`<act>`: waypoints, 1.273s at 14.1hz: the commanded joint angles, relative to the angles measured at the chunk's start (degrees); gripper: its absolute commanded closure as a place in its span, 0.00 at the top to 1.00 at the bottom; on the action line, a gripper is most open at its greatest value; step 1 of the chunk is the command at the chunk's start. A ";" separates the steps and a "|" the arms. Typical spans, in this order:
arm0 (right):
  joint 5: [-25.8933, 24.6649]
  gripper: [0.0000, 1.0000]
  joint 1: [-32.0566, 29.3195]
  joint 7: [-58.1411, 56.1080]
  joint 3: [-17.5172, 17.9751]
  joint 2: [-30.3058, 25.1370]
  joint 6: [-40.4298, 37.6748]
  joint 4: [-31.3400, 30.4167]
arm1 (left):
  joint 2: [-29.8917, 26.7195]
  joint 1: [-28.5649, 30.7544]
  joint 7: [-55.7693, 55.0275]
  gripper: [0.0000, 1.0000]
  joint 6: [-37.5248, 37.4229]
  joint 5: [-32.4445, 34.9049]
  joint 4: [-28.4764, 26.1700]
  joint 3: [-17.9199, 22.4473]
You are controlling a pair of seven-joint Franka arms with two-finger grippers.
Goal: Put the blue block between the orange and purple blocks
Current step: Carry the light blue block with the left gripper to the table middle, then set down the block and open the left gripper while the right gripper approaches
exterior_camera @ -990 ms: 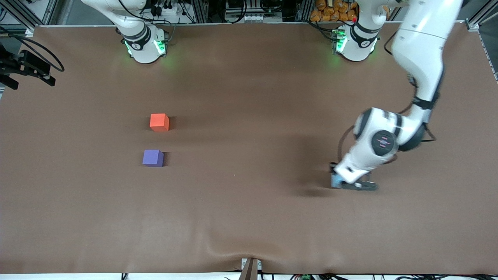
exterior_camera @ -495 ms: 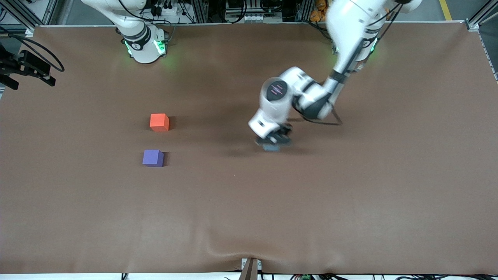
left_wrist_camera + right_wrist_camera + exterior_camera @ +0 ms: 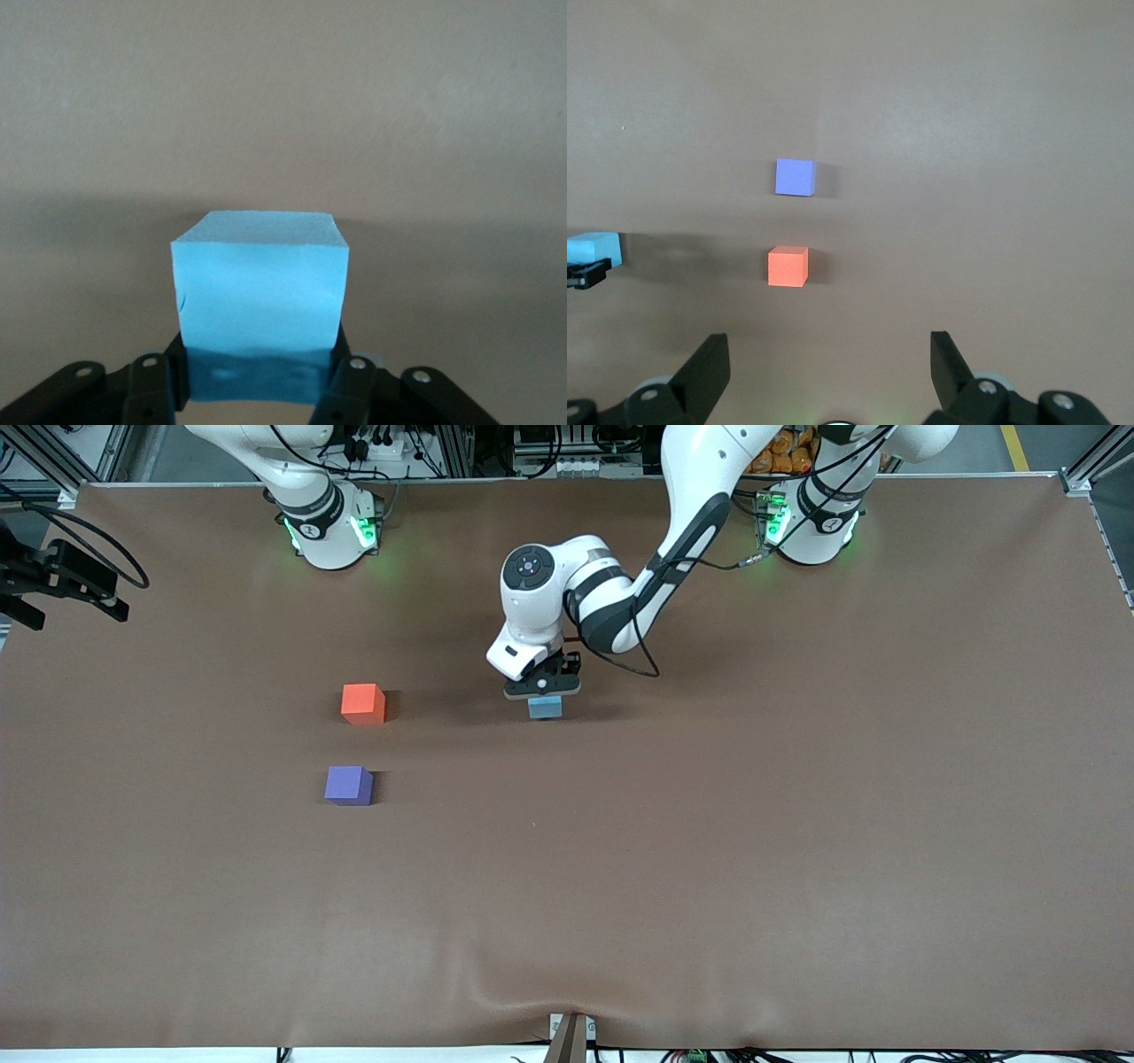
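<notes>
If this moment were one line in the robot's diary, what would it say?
left gripper: shut on blue block, carrying | orange block, purple block: on table, gap unfilled | right gripper: open, waiting

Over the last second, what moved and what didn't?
The left gripper carried the blue block from the left arm's end of the table toward the middle, closing on the orange block and purple block; its grip stayed shut on it throughout. Both of those blocks stayed put. The right gripper waits open above them.
</notes>
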 commanded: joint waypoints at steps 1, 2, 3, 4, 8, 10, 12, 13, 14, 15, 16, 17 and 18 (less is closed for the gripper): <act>0.95 1.00 -0.72 0.13 0.69 -0.47 0.38 -0.31 | 2.95 0.15 0.19 0.98 -0.73 -0.37 5.12 0.53; 0.95 1.00 -0.63 0.13 0.69 -0.47 0.38 -0.31 | 2.78 0.15 0.72 1.00 -0.73 -0.02 5.22 0.62; 1.04 1.00 -0.63 0.13 0.78 -0.47 0.38 -0.31 | 2.08 0.41 0.99 1.00 -0.73 0.60 5.22 0.80; 0.95 1.00 -0.63 0.13 0.78 -0.47 0.38 -0.31 | 0.86 0.84 1.25 1.00 -0.73 0.95 5.22 0.97; 1.04 1.00 -0.63 0.13 0.78 -0.12 1.52 -0.22 | -5.64 7.33 5.44 1.00 -7.55 0.96 4.86 1.15; 1.04 1.00 -0.54 0.13 0.78 3.29 2.75 0.74 | -8.90 12.34 13.60 1.00 -13.89 0.17 4.69 0.89; 0.87 1.00 1.29 0.05 0.78 4.36 3.02 1.09 | -10.66 17.79 21.34 1.00 -17.07 -0.01 4.51 0.45; 0.17 1.00 2.87 0.05 0.78 5.75 3.10 1.10 | -10.93 20.07 25.73 1.00 -18.38 -0.01 4.51 0.45; 0.16 1.00 4.28 -0.04 0.78 8.90 2.76 1.10 | -11.11 22.62 30.21 1.00 -19.27 -0.01 4.51 0.45; 0.07 1.00 5.43 -0.13 0.78 11.02 2.67 1.18 | -11.11 25.43 34.78 1.00 -19.36 -0.01 4.60 0.54; 0.16 1.00 6.39 -0.30 0.78 11.91 3.10 1.18 | -10.85 28.50 39.70 1.00 -19.28 0.25 4.69 0.54; 0.60 1.00 7.10 -0.22 0.78 14.36 3.63 1.18 | -10.32 31.32 44.01 1.00 -18.58 0.60 4.95 0.54; 1.04 1.00 7.72 -0.22 1.04 16.82 4.24 1.36 | -9.62 34.39 48.75 1.00 -17.79 0.69 5.13 0.62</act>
